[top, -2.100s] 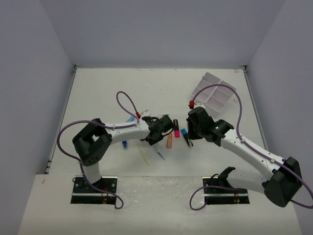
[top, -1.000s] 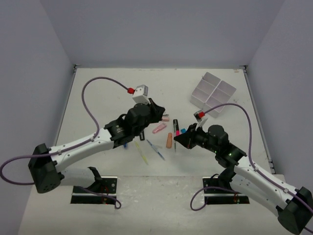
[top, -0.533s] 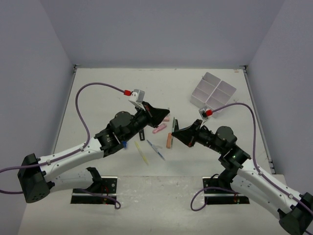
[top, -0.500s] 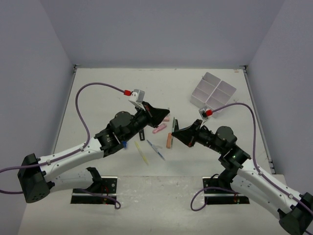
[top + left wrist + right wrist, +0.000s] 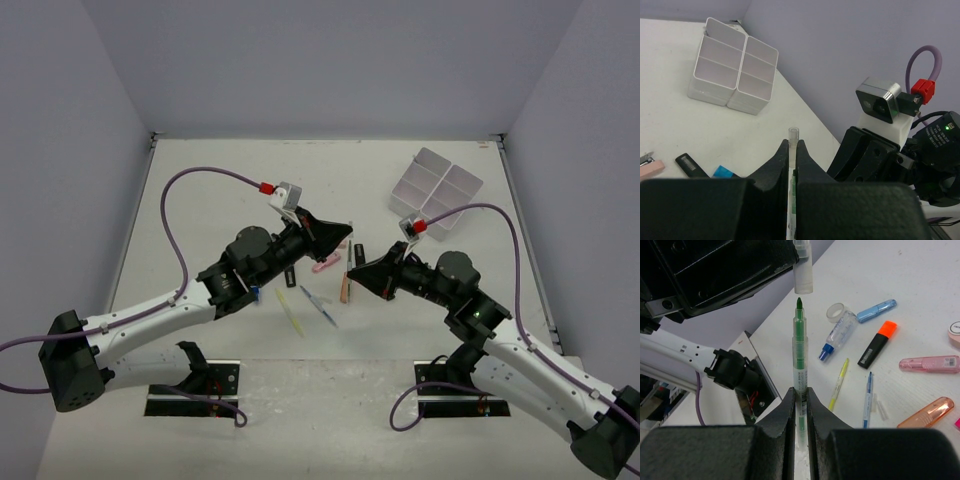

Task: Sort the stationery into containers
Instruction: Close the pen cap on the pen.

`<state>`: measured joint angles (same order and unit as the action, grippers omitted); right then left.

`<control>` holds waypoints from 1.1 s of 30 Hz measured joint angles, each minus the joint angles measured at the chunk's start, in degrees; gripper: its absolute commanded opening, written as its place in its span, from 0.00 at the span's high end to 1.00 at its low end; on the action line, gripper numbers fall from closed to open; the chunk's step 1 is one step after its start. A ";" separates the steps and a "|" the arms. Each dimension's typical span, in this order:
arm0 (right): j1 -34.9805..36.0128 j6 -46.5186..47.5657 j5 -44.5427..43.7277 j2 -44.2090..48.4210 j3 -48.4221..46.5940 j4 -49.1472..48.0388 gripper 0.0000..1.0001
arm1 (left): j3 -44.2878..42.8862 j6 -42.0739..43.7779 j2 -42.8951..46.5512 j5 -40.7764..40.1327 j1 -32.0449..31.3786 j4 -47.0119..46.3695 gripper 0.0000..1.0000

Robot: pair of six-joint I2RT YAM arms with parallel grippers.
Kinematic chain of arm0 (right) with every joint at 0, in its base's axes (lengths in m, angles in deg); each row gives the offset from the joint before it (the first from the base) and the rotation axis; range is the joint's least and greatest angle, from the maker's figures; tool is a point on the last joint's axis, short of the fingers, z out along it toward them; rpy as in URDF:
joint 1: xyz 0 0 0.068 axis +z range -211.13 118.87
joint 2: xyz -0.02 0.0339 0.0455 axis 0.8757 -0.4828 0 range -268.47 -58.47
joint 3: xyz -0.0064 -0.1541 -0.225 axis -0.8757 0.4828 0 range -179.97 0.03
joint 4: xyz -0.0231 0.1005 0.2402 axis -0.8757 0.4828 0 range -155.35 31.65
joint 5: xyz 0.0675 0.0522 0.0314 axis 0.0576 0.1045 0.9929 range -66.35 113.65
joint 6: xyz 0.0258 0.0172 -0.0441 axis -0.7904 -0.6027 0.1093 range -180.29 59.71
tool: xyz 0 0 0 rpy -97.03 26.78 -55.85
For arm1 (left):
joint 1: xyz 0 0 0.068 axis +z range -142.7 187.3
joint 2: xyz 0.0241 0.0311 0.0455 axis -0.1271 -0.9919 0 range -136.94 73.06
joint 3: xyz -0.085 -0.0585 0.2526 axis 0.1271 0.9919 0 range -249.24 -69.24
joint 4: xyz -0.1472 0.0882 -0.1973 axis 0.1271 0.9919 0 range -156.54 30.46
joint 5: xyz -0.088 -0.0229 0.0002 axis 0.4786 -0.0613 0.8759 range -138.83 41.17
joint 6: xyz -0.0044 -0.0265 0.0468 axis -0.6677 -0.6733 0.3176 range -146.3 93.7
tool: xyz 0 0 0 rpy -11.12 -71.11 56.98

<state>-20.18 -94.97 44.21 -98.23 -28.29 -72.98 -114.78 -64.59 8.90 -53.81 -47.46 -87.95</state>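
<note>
Because the green pen [image 5: 799, 347] has its tip bare, the two arms meet in mid-air above the counter [image 5: 230, 190] instead of heading for the tray. The right jaws are clamped on the pen's barrel and aim the nib straight at the clear cap [image 5: 803, 275], which the left jaws pinch tight just opposite. Cap and nib sit on one line with a small gap between them, not yet touching, so the step in hand looks like capping the pen before it is sorted. The next move would call for a straight push along that line; any sideways drift could make the nib miss the cap's mouth or smear ink on its rim. The white six-compartment tray [image 5: 715, 90] stands well apart at the far right of the counter, and its compartments look empty as far as the left wrist view shows. Loose on the counter below the pen lies more stationery: a tape roll [image 5: 835, 312], a blue marker [image 5: 876, 310], an orange-capped highlighter [image 5: 877, 344], a thin yellow pen [image 5: 838, 384] and a thin blue pen [image 5: 867, 399], none of them sorted yet.
</note>
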 measured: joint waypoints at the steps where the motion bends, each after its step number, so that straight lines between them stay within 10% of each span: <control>1: 0.02 0.04 -0.01 -0.02 0.00 0.23 1.00 | 0.00 0.20 0.00 -0.17 0.00 0.03 1.00; 33: 0.03 0.15 -1.57 -1.13 -2.34 3.11 1.00 | 0.35 0.65 0.04 0.63 0.00 -1.84 1.00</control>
<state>-20.15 -94.81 42.64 -99.36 -30.63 -69.87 -114.43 -63.94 8.95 -53.18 -47.46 -89.79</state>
